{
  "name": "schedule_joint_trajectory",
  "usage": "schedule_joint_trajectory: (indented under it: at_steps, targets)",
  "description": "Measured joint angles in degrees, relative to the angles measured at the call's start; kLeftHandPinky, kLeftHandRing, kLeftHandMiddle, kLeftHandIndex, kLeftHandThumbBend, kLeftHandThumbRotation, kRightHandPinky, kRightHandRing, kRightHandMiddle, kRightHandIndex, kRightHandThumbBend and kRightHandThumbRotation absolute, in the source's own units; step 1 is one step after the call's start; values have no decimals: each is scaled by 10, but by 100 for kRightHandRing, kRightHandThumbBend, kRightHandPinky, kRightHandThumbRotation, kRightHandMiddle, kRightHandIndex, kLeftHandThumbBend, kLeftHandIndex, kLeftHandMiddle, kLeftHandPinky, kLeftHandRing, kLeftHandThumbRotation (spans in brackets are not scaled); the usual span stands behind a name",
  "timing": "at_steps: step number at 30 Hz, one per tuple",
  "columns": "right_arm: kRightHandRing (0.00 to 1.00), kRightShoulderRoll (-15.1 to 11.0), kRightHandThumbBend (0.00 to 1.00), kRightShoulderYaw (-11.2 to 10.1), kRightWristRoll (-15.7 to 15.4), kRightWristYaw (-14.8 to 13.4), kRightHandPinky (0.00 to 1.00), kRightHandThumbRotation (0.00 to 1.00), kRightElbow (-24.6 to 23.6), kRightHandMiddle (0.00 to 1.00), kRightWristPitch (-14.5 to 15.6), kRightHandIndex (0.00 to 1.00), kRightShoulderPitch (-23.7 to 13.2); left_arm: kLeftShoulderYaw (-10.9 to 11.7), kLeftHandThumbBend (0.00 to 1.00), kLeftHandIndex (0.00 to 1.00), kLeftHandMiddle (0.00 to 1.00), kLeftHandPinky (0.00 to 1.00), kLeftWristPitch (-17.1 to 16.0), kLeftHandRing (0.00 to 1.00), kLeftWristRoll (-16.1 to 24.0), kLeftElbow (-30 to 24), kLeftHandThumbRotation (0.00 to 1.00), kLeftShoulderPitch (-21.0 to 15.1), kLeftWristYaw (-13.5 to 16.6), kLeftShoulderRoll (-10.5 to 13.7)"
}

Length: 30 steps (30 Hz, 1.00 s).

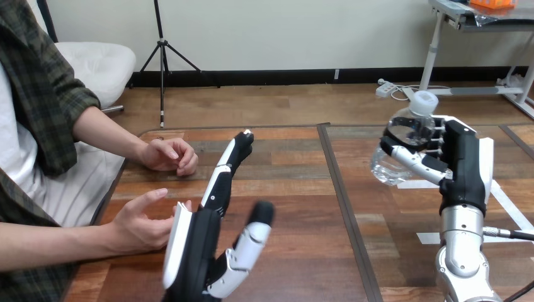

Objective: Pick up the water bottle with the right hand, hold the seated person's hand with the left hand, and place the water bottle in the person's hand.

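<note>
A clear water bottle (412,135) with a white cap is lifted above the table at the right, tilted, with my right hand (456,160) shut on it. My left hand (208,242) is raised at the lower left with its fingers straight and open, pointing away from me. The person's near hand (142,223) hovers just left of it, palm turned toward my hand, close to its white back; whether they touch I cannot tell. The person's far hand (169,155) rests loosely curled on the table's left edge.
The wooden table (296,207) has a dark seam running down its middle. White tape marks (504,207) lie on the table under my right arm. The person's forearms come in from the left side.
</note>
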Motion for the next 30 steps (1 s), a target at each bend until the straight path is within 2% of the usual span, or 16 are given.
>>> schedule_joint_trajectory:
  at_steps: [2,7,10,16,23,30]
  targets:
    - [42,1,79,1,0,5,38,0,-4,48,-5,51,3,4,60,91,93,94,4,93,1,-9,4,4,-6,7]
    - [42,3,79,3,1,17,38,0,-16,47,-15,51,12,24,64,90,92,90,17,91,20,-32,1,16,-12,29]
    - [42,5,80,4,1,25,38,0,-22,47,-23,51,17,43,68,88,91,83,31,88,44,-48,1,23,-11,40]
    - [42,10,80,9,-2,29,38,0,-38,47,-31,50,30,84,73,86,90,77,63,87,93,-85,0,36,-5,64]
    - [43,12,79,12,-4,34,39,0,-59,47,-39,51,48,131,79,85,90,75,121,86,171,-139,2,50,20,79]
    - [43,15,79,18,-10,35,40,0,-89,48,-41,51,68,166,84,83,88,77,182,86,248,-178,4,57,51,92]
